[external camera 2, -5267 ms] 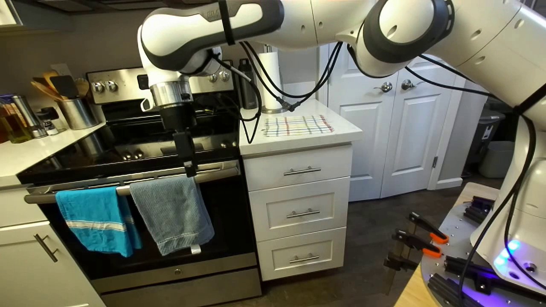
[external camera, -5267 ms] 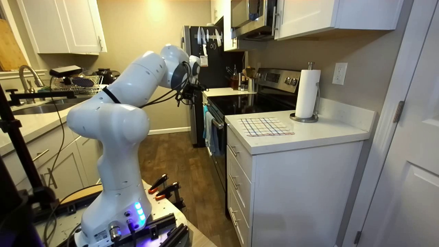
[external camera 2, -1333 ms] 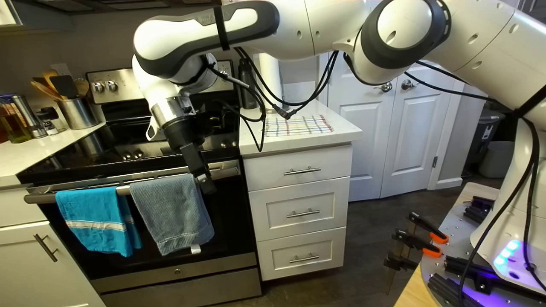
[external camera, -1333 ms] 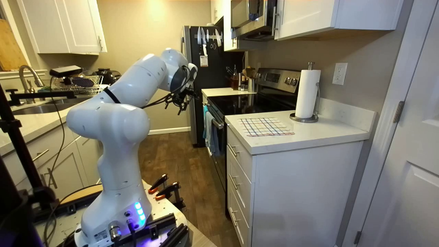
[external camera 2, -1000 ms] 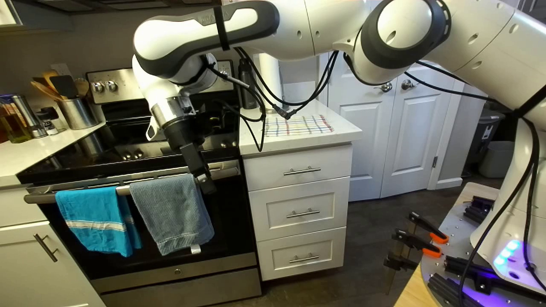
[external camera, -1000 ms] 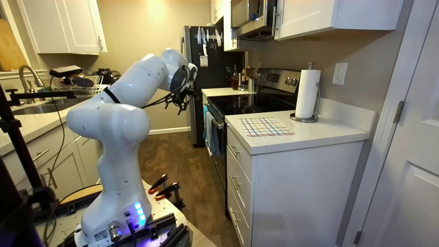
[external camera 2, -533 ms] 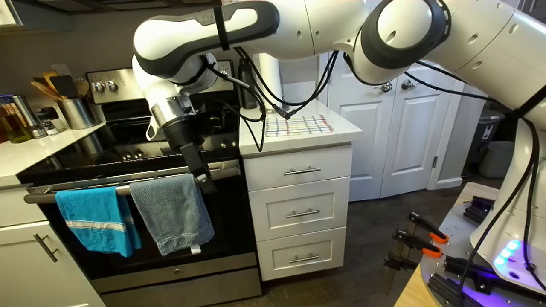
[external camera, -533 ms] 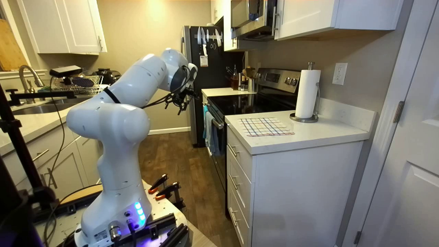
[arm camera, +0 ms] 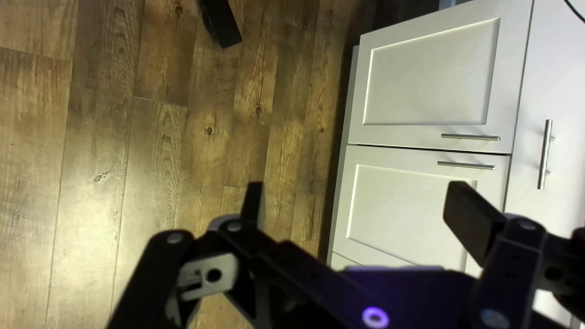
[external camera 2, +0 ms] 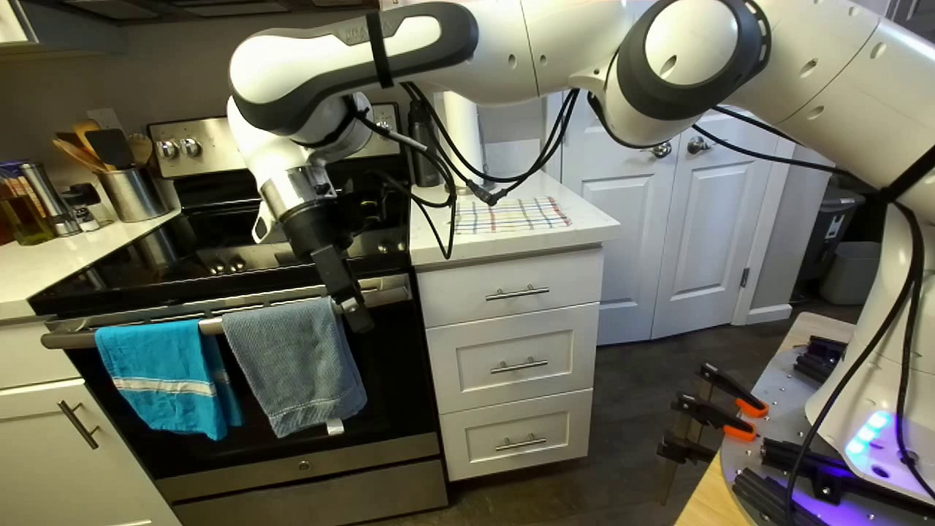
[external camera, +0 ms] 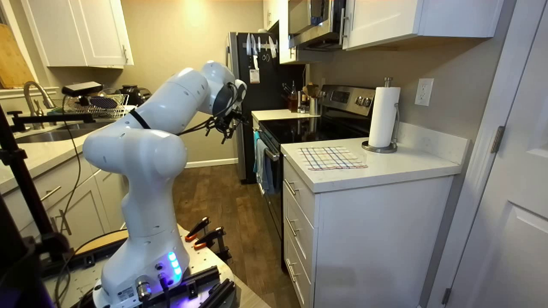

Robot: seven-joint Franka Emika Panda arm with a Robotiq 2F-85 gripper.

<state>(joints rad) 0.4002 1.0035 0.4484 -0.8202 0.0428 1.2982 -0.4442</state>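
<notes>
Out over the floor [external camera: 239, 201], short of the stove [external camera: 317, 129], my gripper [external camera: 216, 137] hangs in an exterior view with the grey towel [external camera: 262, 162], the closest thing I can make out, at four o'clock from it, plainly apart. Seen in an exterior view, the fingertips [external camera 2: 357, 317] overlap that towel's top corner in line of sight, so I lose the gap there; but I gain the towel's lie: draped over the handle [external camera 2: 210, 326], body toward eight o'clock, long axis running roughly eleven to five, the blue towel [external camera 2: 157, 365] farther out beyond it. Through the wrist view I get neither towel, yet only there are the jaws plain: spread wide, nothing between them, floor at ten o'clock, cabinet doors [arm camera: 425, 82] at two.
</notes>
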